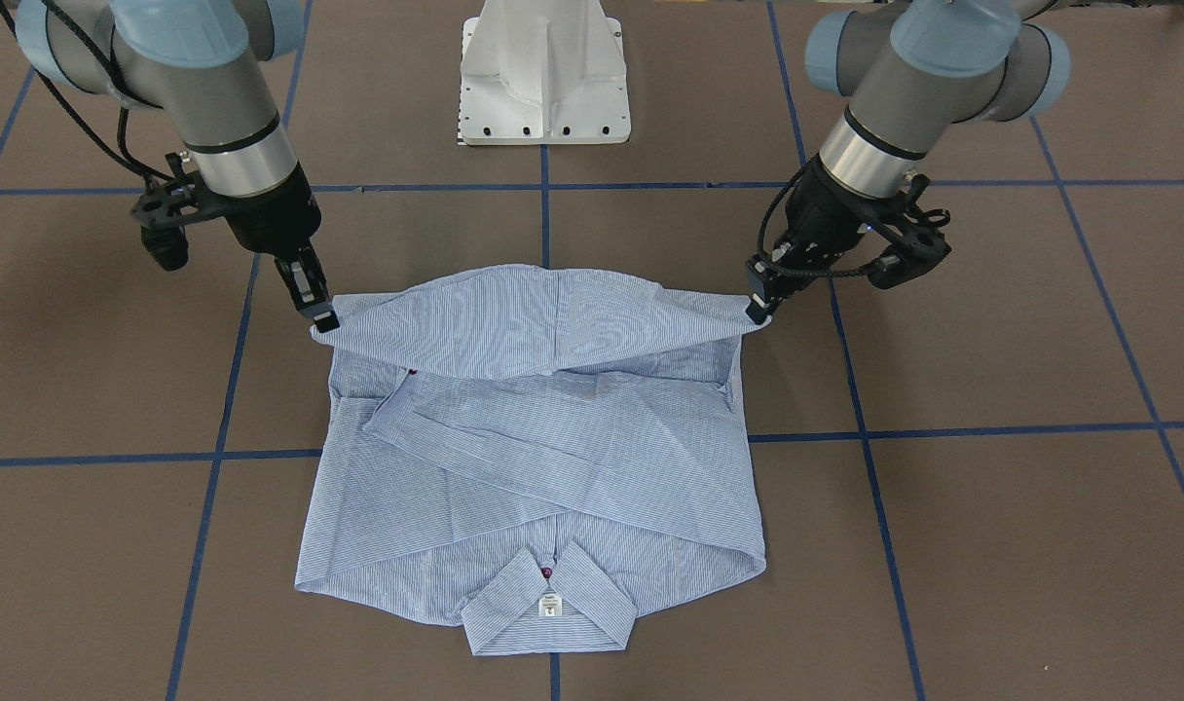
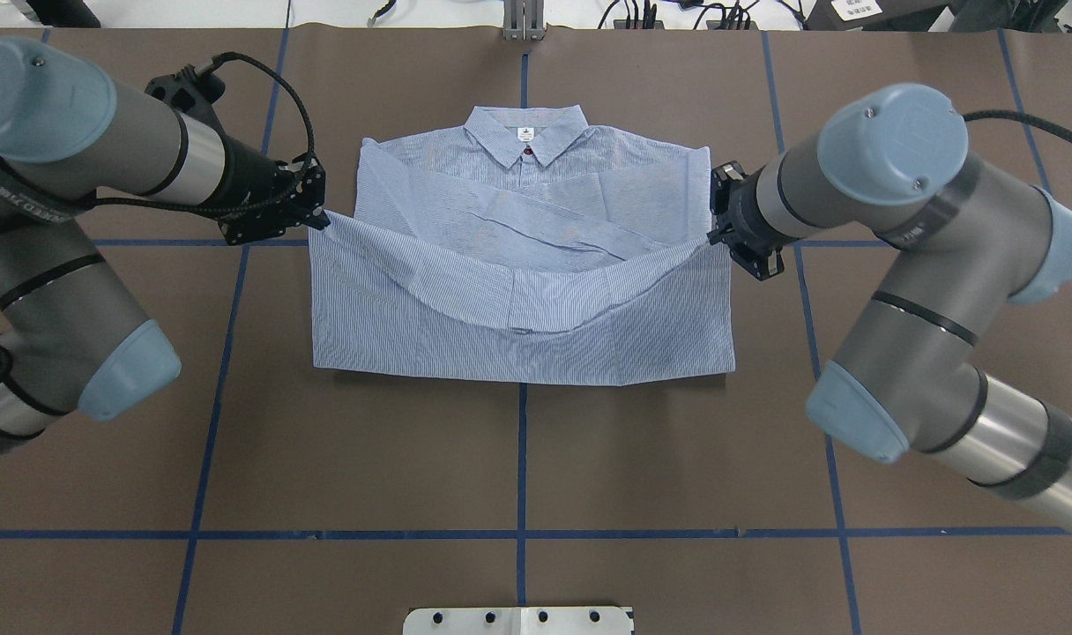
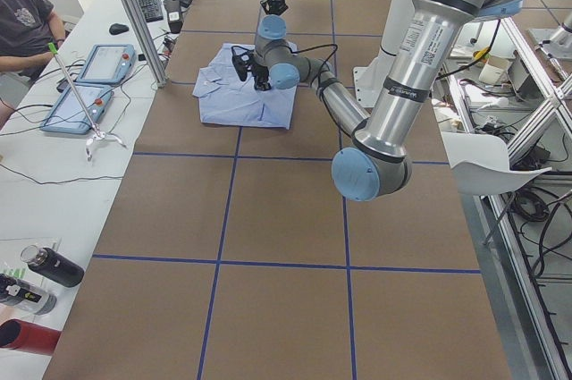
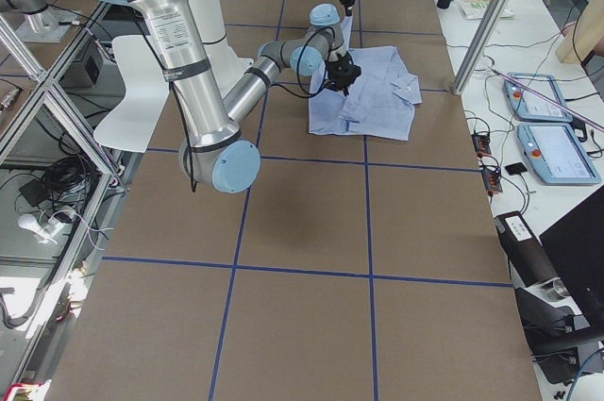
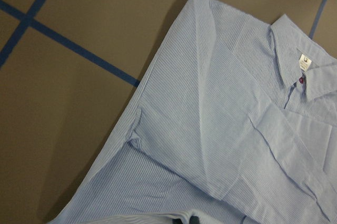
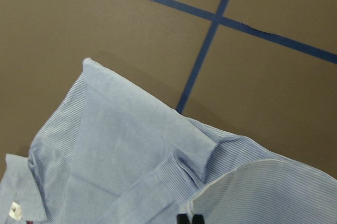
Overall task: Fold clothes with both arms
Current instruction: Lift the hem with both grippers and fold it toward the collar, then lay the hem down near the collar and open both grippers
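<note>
Light blue striped cotton: the shirt is spread on the table, sleeves crossed just below the collar. The hem is held low opposite the collar, one corner clamped in the left gripper and one in the right gripper, jaws closed on cloth, seemingly so it can be carried evenly towards the collar.

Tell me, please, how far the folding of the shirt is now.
Done: both sleeves lie folded across the shirt body. In hand: the left tool and the right tool each pinch a bottom corner, and the hem is held low between them, roughly halfway toward the collar. Left: probably laying the hem down near the collar and letting go.
</note>
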{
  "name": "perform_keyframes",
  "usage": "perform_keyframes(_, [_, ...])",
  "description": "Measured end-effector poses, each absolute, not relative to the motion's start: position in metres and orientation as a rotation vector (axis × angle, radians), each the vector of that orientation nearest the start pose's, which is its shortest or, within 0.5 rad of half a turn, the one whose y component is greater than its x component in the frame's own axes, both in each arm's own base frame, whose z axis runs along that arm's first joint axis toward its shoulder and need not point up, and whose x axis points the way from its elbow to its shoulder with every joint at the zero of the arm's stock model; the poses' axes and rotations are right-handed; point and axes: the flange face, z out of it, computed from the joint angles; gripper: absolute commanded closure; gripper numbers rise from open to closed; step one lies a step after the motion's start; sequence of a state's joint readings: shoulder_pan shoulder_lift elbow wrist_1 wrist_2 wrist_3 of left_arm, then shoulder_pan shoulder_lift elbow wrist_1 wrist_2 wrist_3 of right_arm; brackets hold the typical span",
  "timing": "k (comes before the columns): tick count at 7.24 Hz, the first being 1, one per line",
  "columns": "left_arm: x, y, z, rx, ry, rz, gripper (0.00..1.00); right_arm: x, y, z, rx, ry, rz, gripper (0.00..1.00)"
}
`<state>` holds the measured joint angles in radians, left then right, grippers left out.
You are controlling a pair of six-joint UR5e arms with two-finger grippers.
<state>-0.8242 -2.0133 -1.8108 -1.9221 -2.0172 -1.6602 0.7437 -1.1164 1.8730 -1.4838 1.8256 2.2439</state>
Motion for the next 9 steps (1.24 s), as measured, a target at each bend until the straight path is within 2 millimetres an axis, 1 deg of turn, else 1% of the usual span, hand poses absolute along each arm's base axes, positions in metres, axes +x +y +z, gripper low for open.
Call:
perform_keyframes(2, [0.370,-0.575,0.276,-0.005,1.088,-0.636,1.00,-0.387,-0.559,0.268,-0.185,-0.855,1.246,1.00])
perform_keyframes(3, [0.382,-0.600,0.288,0.000,1.088,-0.647,1.00,-0.396,-0.590,0.273,-0.171,-0.832,1.261,1.00])
perform_keyframes(4, [0.395,-0.621,0.298,0.003,1.089,-0.651,1.00,-0.406,-0.617,0.283,-0.158,-0.822,1.268,1.00])
perform_keyframes(5, [0.409,-0.639,0.304,0.006,1.091,-0.653,1.00,-0.415,-0.641,0.298,-0.141,-0.808,1.266,1.00])
perform_keyframes(6, [0.420,-0.652,0.310,0.009,1.095,-0.655,1.00,-0.425,-0.664,0.313,-0.120,-0.787,1.258,1.00])
perform_keyframes(7, [0.427,-0.662,0.313,0.012,1.095,-0.657,1.00,-0.434,-0.678,0.327,-0.104,-0.773,1.252,1.00])
perform_keyframes(9, [0.440,-0.676,0.327,0.014,1.095,-0.657,1.00,-0.444,-0.687,0.351,-0.096,-0.746,1.243,1.00])
